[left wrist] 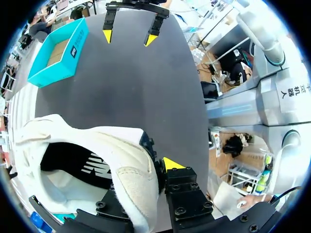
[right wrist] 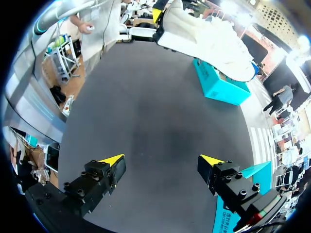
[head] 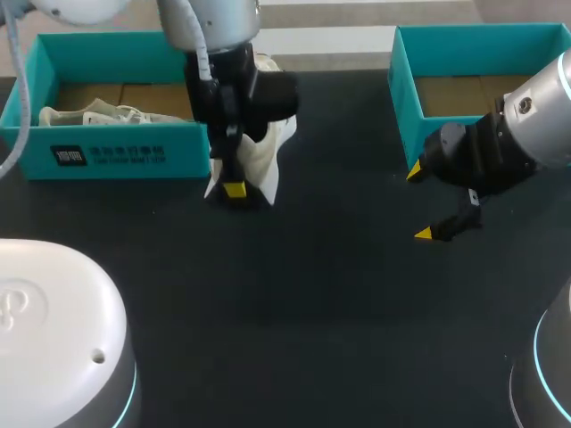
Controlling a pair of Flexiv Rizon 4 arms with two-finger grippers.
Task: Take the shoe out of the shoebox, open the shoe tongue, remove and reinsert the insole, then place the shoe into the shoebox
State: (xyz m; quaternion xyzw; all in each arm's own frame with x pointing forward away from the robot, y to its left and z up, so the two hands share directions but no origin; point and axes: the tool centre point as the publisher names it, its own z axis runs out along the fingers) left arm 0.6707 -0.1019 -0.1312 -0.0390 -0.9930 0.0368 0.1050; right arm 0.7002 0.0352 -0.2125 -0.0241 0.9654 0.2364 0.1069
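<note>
– Shoe (head: 266,160) location, head view?
– It is being held at the upper middle of the frame, just right of the left shoebox (head: 116,156). The left gripper (head: 235,189) is pinching its heel, one finger inside and one outside.
– And the right gripper (head: 418,202)?
– It is hovering at the right of the frame, fingers spread wide and gripping nothing, beside the right shoebox (head: 406,98).
– Writing?
– A black label (head: 69,156) is showing white print on the left shoebox's front, too small to read. In the left wrist view, a white logo (left wrist: 92,167) is showing on the shoe's black inside.
</note>
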